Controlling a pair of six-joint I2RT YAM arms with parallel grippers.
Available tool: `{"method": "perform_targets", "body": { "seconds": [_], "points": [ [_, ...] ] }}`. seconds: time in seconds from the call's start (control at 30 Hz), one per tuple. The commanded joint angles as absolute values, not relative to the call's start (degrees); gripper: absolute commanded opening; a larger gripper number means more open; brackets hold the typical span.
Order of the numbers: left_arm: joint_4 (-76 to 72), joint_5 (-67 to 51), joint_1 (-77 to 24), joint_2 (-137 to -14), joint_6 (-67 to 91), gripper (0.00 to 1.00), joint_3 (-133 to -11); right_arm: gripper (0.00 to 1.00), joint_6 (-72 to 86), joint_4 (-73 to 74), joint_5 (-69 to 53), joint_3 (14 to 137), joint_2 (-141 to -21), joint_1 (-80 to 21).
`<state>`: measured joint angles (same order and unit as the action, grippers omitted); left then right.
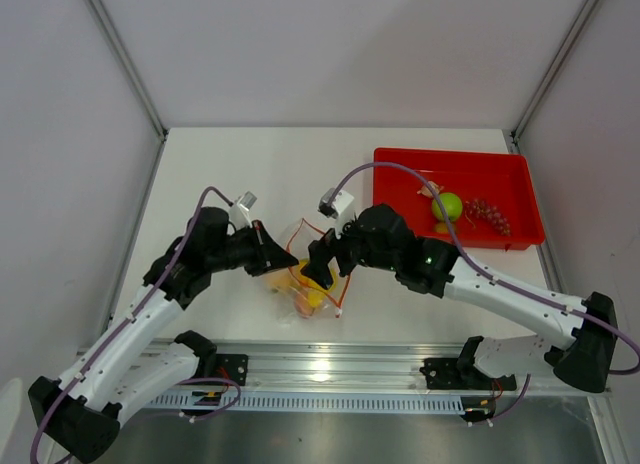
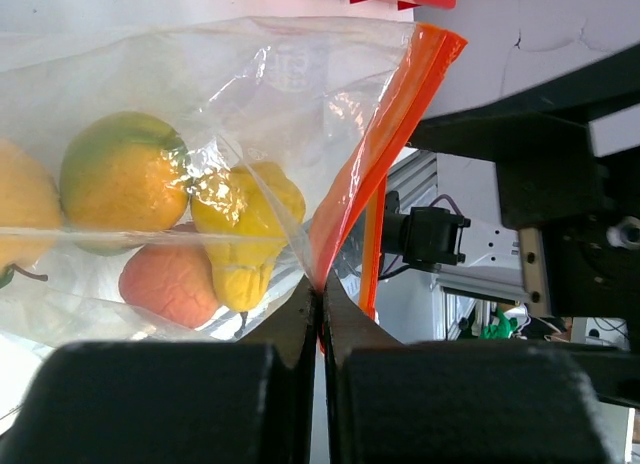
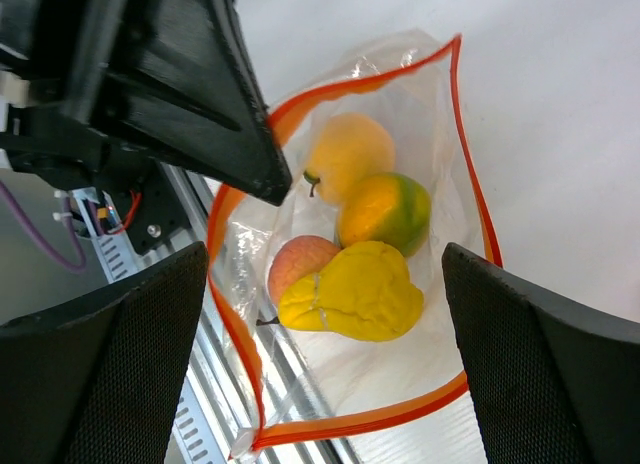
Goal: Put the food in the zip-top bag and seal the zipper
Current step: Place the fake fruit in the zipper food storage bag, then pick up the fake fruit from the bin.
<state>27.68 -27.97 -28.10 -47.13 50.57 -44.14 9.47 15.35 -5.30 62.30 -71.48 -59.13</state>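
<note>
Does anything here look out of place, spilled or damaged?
Nothing is spilled or damaged. The zip-top bag gapes open, its zipper pinched by the left gripper, while the green apple and grapes lie in the red tray, outside the bag.

Red tray, white table

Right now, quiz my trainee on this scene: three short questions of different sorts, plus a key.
1. True or false: the right fingers are open above the zip-top bag.
2. Which fruit lies in the red tray? A green apple, B banana, C strawberry.
3. Fill in: the left fingers are shut on the bag's orange-red ____.
Key: 1 true; 2 A; 3 zipper.
</note>
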Motion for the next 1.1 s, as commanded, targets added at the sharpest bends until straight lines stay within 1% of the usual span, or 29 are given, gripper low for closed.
{"method": "perform_targets", "body": {
  "seconds": [0.0, 0.13, 0.3, 0.47, 0.63, 0.73, 0.77, 0.87, 0.9, 0.97, 1.0, 1.07],
  "points": [
    [26.19, -27.69, -28.48, -47.37, 50.54, 0.00, -44.12, 0.99, 9.85, 14.24, -7.82, 64.25, -67.95, -59.59],
    [25.23, -28.56, -28.48, -48.69, 49.40, 0.01, -43.42, 0.99, 7.91, 12.13, -10.81, 62.58, -65.31, -59.59],
    [23.21, -30.93, -28.48, -50.27, 47.99, 0.00, -42.19, 0.99, 7.04, 9.76, -6.51, 60.56, -62.32, -59.59],
    [22.41, -32.60, -28.48, -51.68, 45.45, 0.01, -41.92, 0.99, 6.24, 10.55, 3.85, 61.35, -61.17, -59.50],
    [18.11, -36.20, -28.48, -53.00, 45.00, 0.01, -40.96, 0.99, 7.11, 12.91, 20.98, 64.68, -61.70, -58.19],
    [15.30, -39.02, -28.48, -53.88, 45.00, 0.01, -40.17, 0.99, 10.09, 14.76, 26.71, 66.87, -62.92, -52.93],
    [14.77, -39.63, -28.48, -54.14, 44.56, 0.00, -39.90, 0.99, 13.59, 17.03, 26.89, 67.58, -63.28, -47.95],
    [13.80, -41.48, -28.48, -55.10, 43.77, 0.01, -39.90, 0.99, 22.11, 20.74, 21.03, 68.55, -64.25, -38.18],
    [13.54, -42.01, -28.48, -55.46, 43.60, 0.01, -39.73, 0.99, 23.63, 21.00, 16.22, 68.38, -64.25, -31.71],
    [12.22, -43.50, -28.48, -55.55, 43.68, 0.01, -39.11, 0.99, 26.44, 20.31, 11.88, 67.33, -63.90, -26.04],
    [11.87, -44.03, -28.48, -55.55, 43.77, 0.01, -38.85, 0.99, 27.06, 20.13, 8.82, 67.06, -63.90, -21.49],
    [11.08, -44.91, -28.48, -55.55, 43.68, 0.01, -38.50, 0.99, 28.64, 19.25, 5.30, 66.45, -63.90, -17.42]
  ]
}}
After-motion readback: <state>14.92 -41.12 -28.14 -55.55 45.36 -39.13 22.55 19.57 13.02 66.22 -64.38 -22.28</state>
